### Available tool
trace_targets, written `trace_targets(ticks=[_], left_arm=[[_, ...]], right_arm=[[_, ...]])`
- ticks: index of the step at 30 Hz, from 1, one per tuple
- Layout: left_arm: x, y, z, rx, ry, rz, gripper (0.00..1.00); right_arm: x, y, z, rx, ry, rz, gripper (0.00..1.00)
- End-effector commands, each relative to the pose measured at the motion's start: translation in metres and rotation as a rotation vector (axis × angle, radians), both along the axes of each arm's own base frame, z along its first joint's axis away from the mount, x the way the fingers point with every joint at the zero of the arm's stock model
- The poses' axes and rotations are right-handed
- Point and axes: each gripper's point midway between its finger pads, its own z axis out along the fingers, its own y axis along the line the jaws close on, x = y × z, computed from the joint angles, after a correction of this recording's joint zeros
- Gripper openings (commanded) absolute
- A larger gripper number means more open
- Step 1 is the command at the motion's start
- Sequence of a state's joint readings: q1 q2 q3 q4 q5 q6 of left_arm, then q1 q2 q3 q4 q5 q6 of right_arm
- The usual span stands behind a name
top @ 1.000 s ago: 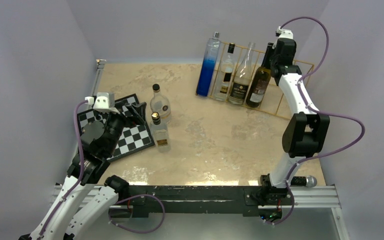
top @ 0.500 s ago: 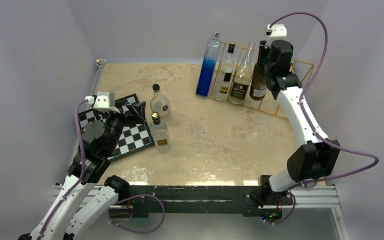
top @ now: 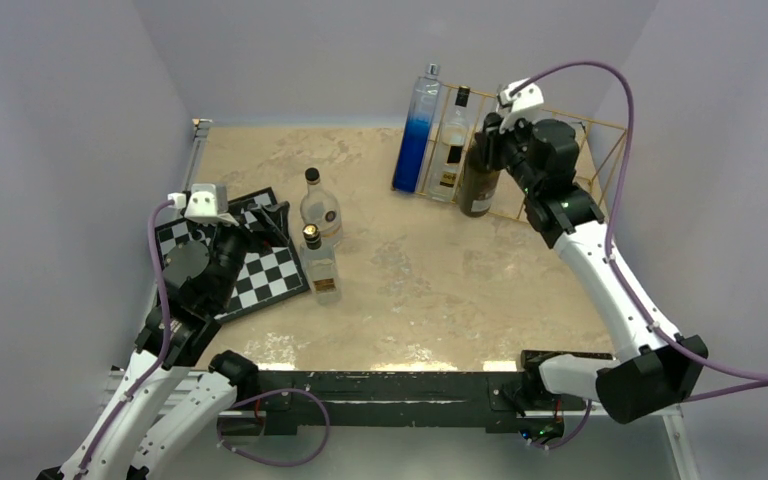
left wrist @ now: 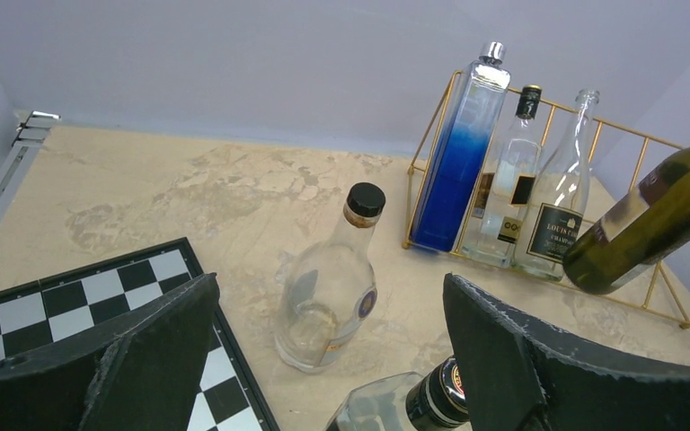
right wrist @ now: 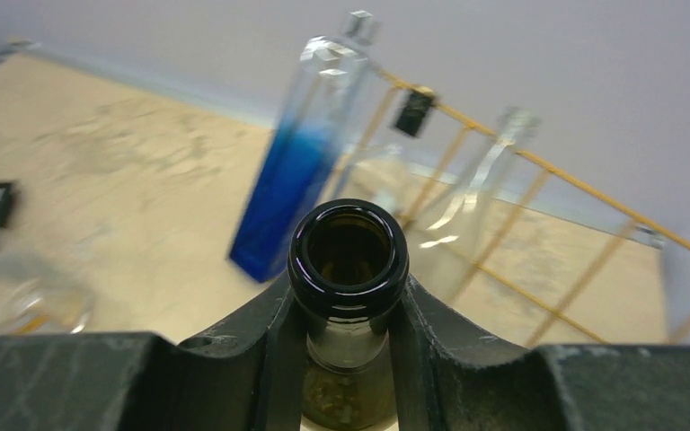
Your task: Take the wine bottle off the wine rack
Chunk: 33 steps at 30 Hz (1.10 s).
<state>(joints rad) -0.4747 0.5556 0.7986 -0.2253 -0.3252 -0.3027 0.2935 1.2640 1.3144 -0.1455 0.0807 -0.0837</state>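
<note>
Left gripper point(top: 272, 220) spread wide, holding nothing, over checkerboard point(top: 260, 270) at near left. Just right of it, gold-capped small bottle point(top: 321, 268) and round black-capped bottle point(left wrist: 328, 301), labels unreadable. Bare table point(top: 430, 290) mid and right, open room. Far right: wine rack point(left wrist: 613, 124) by back wall, holding blue bottle point(left wrist: 456, 171), black-capped clear bottle point(left wrist: 508, 193), tall clear bottle point(left wrist: 557, 211) with black label reading "LOUIS", rest too small. Wine bottle point(left wrist: 647, 224) dark green, label unreadable, tilted, base down-left by rack's near rail, open mouth up-right; contact with rack unclear. Right gripper point(right wrist: 348, 314) clamped on its neck
</note>
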Motion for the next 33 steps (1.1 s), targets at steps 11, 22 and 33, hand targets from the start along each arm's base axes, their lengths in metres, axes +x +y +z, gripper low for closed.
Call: trace_targets(ticks=[11,22,33], left_arm=[[-0.003,0.010,0.021,-0.025,-0.065,0.046,0.98],[-0.009,0.030,0.025,-0.040,-0.087,0.135,0.99],[-0.006,0.048,0.017,-0.028,-0.040,0.247,0.99]], right_arm=[[-0.132,0.165,-0.002,0.118,-0.262,0.839,0.00],[-0.244,0.216,-0.006,0.195,-0.326,1.192,0.00],[-0.282,0.279,-0.011,0.226,-0.242,1.342,0.00]])
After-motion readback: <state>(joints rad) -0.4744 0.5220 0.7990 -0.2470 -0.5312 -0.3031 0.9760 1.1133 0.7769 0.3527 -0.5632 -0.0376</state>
